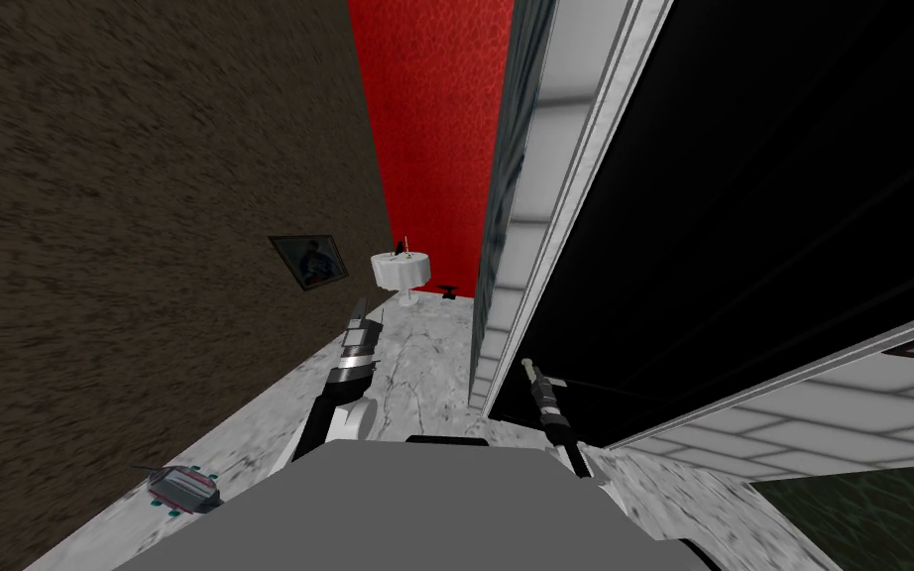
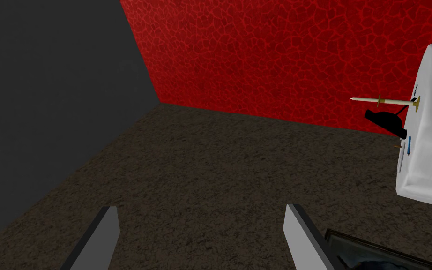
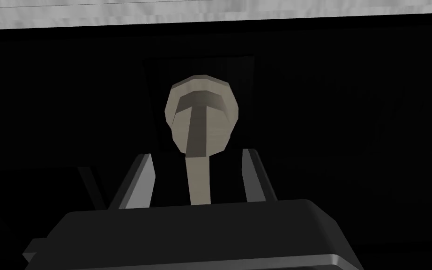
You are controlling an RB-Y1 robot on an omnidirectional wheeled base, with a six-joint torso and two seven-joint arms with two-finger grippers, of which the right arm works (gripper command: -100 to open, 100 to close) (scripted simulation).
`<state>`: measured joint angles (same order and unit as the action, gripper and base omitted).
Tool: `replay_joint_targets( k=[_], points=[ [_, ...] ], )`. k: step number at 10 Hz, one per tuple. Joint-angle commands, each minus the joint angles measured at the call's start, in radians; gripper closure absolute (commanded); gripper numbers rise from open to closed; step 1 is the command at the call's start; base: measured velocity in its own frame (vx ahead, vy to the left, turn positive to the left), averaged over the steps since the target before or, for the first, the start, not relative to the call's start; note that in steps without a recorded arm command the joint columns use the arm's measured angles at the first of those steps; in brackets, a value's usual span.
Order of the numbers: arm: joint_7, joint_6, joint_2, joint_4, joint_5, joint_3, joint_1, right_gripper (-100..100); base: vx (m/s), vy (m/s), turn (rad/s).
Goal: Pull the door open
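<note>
Two thin blades of the right gripper (image 3: 197,153) stand either side of the door handle (image 3: 201,117), unclenched, with a dark gap between each blade and the pale bar. The handle sits on the near-black door (image 1: 723,258), close to the edge that meets the pale marbled frame (image 1: 584,149).

From its rounded base on the door, the handle's long bar runs straight back toward the gripper's dark box, so its free end points at the palm. It looks like a stiff, smooth lever that will not give under pressure, though thin blades could slide along it. I would close on the bar partway along it, clear of the base. The door itself is probably heavy and will swing on its hinges, so the pull should follow an arc rather than a straight line.

Well away from the handle, the left gripper (image 1: 359,302) points toward the brown wall (image 1: 148,198), blades spread wide and holding nothing.
</note>
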<state>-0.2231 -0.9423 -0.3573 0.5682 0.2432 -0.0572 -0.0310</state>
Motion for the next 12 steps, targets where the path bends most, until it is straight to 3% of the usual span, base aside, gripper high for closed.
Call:
replay_joint_targets(
  k=[1,5,12],
  points=[
    [0.001,0.002,0.001,0.001,0.0,0.0,0.001,100,-0.029,0.0,-0.006],
    [0.001,0.002,0.001,0.001,0.0,0.0,0.001,100,-0.014,0.001,0.002],
    [-0.084,-0.073,-0.067,0.005,-0.028,-0.078,0.054,100,-0.179,-0.047,0.105]
  ],
)
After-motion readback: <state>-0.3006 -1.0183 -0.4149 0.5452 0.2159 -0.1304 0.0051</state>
